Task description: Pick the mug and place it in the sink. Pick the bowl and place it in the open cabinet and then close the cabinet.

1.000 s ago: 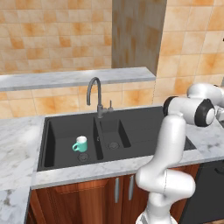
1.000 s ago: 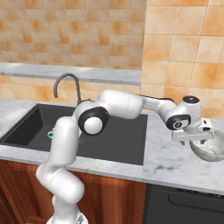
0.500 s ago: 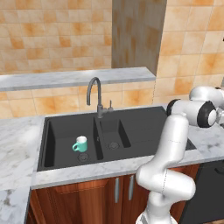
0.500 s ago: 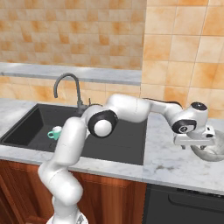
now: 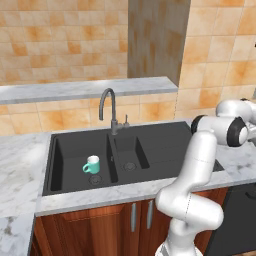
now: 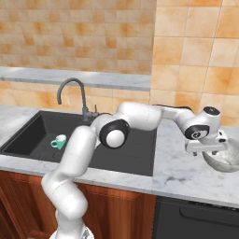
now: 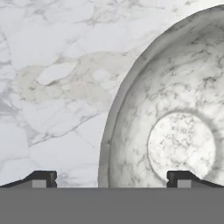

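The mug [image 5: 92, 164] stands upright in the left basin of the sink [image 5: 165, 145], so the first half of the task looks done, and the arm reaches far right over the marble counter [image 6: 177, 172] for the bowl [image 6: 226, 160]. The gripper [image 6: 207, 148] hangs just above the bowl's near rim, fingers spread wide. In the hand view one fingertip [image 7: 43, 178] sits over bare counter outside the rim and the other over the bowl's inside, a straddle suited to pinching the wall. The bowl lies around the middle of the counter's depth, with open marble between it and the sink.
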